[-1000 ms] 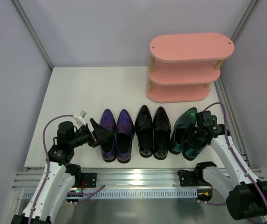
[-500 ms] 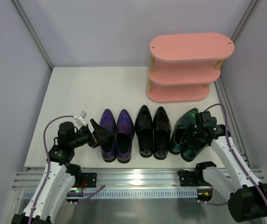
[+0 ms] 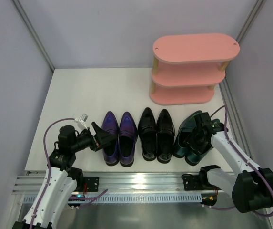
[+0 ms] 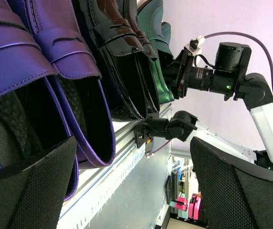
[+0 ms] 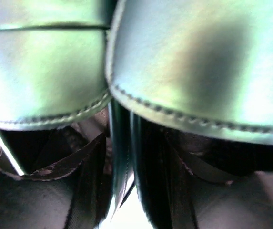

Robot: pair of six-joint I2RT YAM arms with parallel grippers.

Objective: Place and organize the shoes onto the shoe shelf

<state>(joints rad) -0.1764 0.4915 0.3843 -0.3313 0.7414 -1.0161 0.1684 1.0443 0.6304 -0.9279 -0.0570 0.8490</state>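
Observation:
Three pairs of shoes stand in a row near the table's front edge: purple (image 3: 118,138), black (image 3: 156,135) and dark green (image 3: 186,130). The pink shoe shelf (image 3: 193,47) stands bare at the back right. My left gripper (image 3: 102,138) is open at the heel of the left purple shoe (image 4: 41,52), one finger (image 4: 26,191) over its opening. My right gripper (image 3: 197,143) is down in the green pair (image 5: 198,62), one finger in each shoe, the two inner walls between them (image 5: 126,191), not yet pinched.
The table's front edge and the metal rail (image 3: 136,183) run just behind the heels. Grey walls close both sides. The shelf's lower tiers (image 3: 181,95) face the shoes across bare white table (image 3: 103,90). The right arm (image 4: 222,76) shows in the left wrist view.
My right gripper has turned and dropped slightly in the green pair. The left arm and the other shoes have barely moved.

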